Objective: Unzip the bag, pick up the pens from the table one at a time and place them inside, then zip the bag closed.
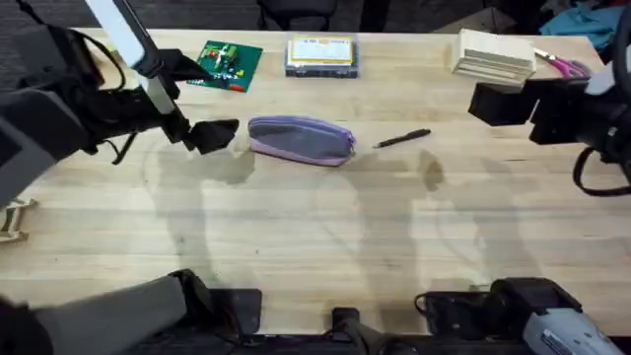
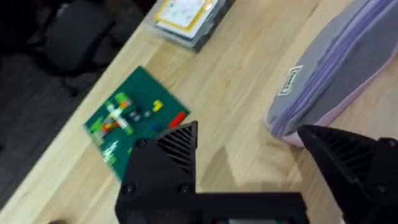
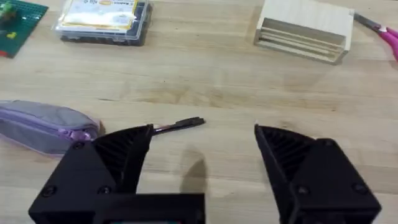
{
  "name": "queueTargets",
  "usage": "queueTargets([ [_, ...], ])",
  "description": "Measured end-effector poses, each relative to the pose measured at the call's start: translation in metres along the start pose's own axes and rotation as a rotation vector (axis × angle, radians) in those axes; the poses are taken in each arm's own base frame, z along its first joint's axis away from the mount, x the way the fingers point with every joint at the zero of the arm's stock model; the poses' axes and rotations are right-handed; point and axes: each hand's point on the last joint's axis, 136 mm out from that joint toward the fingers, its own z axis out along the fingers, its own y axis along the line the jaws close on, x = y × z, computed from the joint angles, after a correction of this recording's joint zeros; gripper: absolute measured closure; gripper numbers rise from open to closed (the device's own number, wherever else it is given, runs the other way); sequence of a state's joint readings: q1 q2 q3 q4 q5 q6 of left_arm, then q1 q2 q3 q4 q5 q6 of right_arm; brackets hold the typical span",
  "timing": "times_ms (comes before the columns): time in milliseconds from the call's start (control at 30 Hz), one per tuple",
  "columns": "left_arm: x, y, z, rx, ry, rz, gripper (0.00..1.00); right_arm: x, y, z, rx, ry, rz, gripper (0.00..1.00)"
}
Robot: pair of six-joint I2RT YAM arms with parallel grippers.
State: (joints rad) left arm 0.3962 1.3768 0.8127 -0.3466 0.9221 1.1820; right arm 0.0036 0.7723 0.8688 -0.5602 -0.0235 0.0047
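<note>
The lavender bag (image 1: pixel 301 138) lies on its side mid-table, grey panel up, its zipper looking shut. A black pen (image 1: pixel 402 139) rests on the table (image 1: pixel 315 237) just right of it. My left gripper (image 1: pixel 212 133) hovers open at the bag's left end; in the left wrist view the gripper (image 2: pixel 249 143) has the bag (image 2: pixel 336 74) close beside one finger. My right gripper (image 1: pixel 488 104) hangs open, raised to the right of the pen. Between its spread fingers (image 3: pixel 124 152) the right wrist view shows the pen (image 3: pixel 180 125), with the bag's zipper end (image 3: pixel 43 127) beside it.
At the back of the table are a green brick plate (image 1: pixel 225 64), a clear plastic box (image 1: pixel 321 55), a wooden block (image 1: pixel 493 54) and pink-handled scissors (image 1: pixel 564 66). A small wooden piece (image 1: pixel 12 219) lies at the left edge.
</note>
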Motion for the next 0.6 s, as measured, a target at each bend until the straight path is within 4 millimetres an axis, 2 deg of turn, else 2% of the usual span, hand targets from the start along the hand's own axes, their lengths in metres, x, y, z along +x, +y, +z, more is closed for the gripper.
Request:
queueTargets([
  [600,0.022,-0.029,0.037,0.202,-0.179,-0.181,0.010,0.000,0.000,0.000,0.000,0.000,0.015,0.005],
])
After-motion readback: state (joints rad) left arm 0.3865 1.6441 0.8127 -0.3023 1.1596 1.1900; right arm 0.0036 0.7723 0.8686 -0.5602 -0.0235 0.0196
